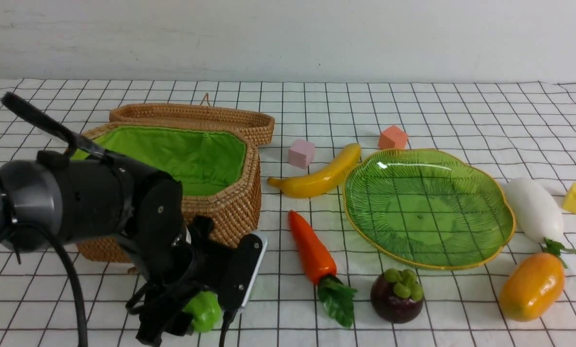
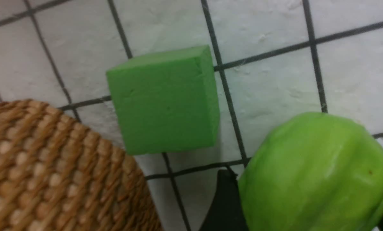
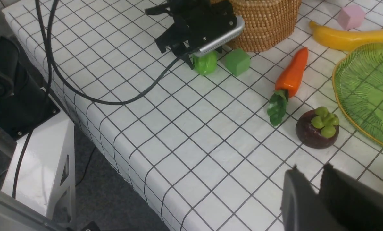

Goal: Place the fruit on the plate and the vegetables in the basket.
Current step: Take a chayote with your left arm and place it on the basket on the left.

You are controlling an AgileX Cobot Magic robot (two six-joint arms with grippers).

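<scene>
**Left jaws astride the gourd (image 1: 206,308) at the near edge of the table (image 1: 413,111).**

The left jaws stand wide, one on each side of the light-green gourd, which rests on the table; whether they press it I cannot tell. The right jaws hang nearly together with nothing between them. A green cube (image 2: 164,99) lies just beside the gourd, by the basket (image 1: 230,212) wall. To the right lie the carrot, then the mangosteen (image 1: 396,296) and mango (image 1: 532,286), all on the table outside the plate (image 1: 427,207). The radish (image 1: 533,209) lies at the plate's right. The banana (image 1: 319,176) lies just beside its left rim, between plate and open basket.
</scene>
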